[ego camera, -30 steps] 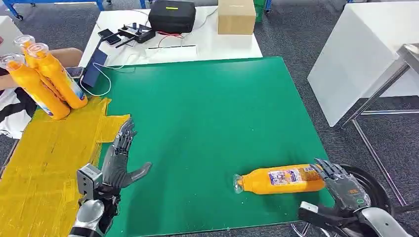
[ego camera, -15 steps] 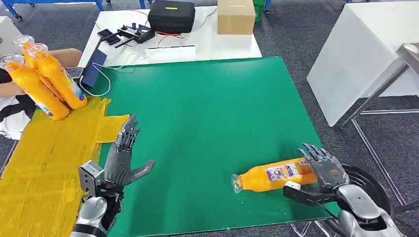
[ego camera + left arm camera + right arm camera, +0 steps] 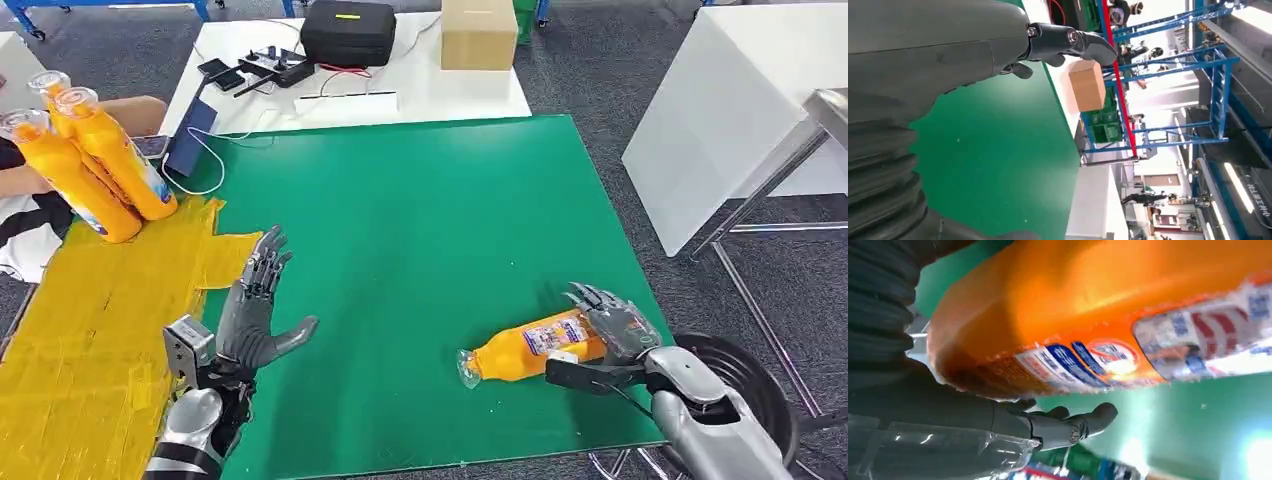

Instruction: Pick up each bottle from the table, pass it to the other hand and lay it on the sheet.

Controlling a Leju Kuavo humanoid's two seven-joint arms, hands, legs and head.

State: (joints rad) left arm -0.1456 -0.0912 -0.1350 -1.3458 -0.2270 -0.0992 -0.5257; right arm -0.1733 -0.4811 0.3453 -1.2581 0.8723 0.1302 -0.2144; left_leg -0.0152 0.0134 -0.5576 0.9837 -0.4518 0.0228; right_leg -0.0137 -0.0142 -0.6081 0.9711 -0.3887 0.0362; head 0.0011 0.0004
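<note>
Since a second ago, the right hand has moved over the orange plastic bottle lying on the green bench; left hand spread. Smooth, probably slippery; hand near the base.

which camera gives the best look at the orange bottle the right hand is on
The head view: the whole orange bottle lies on the green mat with the right hand at its base. The right wrist view shows its label close up, cropped. The left wrist view faces elsewhere.

A bottle lies on the mat, seemingly within the open right hand. Three bottles stand on the sheet, beyond the left hand.
</note>
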